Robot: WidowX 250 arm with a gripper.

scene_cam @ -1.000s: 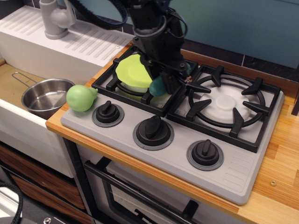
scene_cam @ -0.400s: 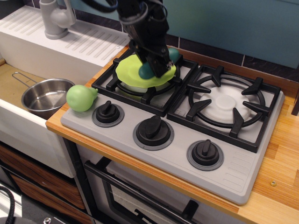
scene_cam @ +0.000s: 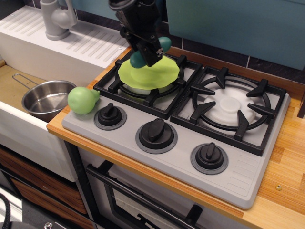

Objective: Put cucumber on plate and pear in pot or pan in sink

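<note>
End effector (scene_cam: 144,52) is clamped on the cucumber (scene_cam: 163,44), black fingers closed across its middle; teal ends stick out on both sides, one up-right, one down-left. Held cucumber is above the back edge of the plate (scene_cam: 152,74); can't tell if it touches the plate.

Landmark is the plate: lime green, wavy rim, sitting on the left burner grate (scene_cam: 138,93) of the stove (scene_cam: 181,138). Pear (scene_cam: 82,99) is to the left and in front of the plate, lying on the grey stove top at its left corner, neck pointing right toward the nearest knob (scene_cam: 109,114), just beside it. Pot (scene_cam: 45,99) is further left of the plate, down in the sink (scene_cam: 19,81), shiny steel, wire handle pointing up-left; nothing visible inside it. Pear and pot are apart, pear up on the stove, pot lower in the basin.

Ribbed drainboard (scene_cam: 81,40) runs behind and left of the plate, grey faucet (scene_cam: 56,19) on it. Right of the plate is the second burner (scene_cam: 233,107) with a white centre. Two more knobs are in front-right of the plate. The wooden bench (scene_cam: 286,191) carries the stove, showing right of it.
</note>
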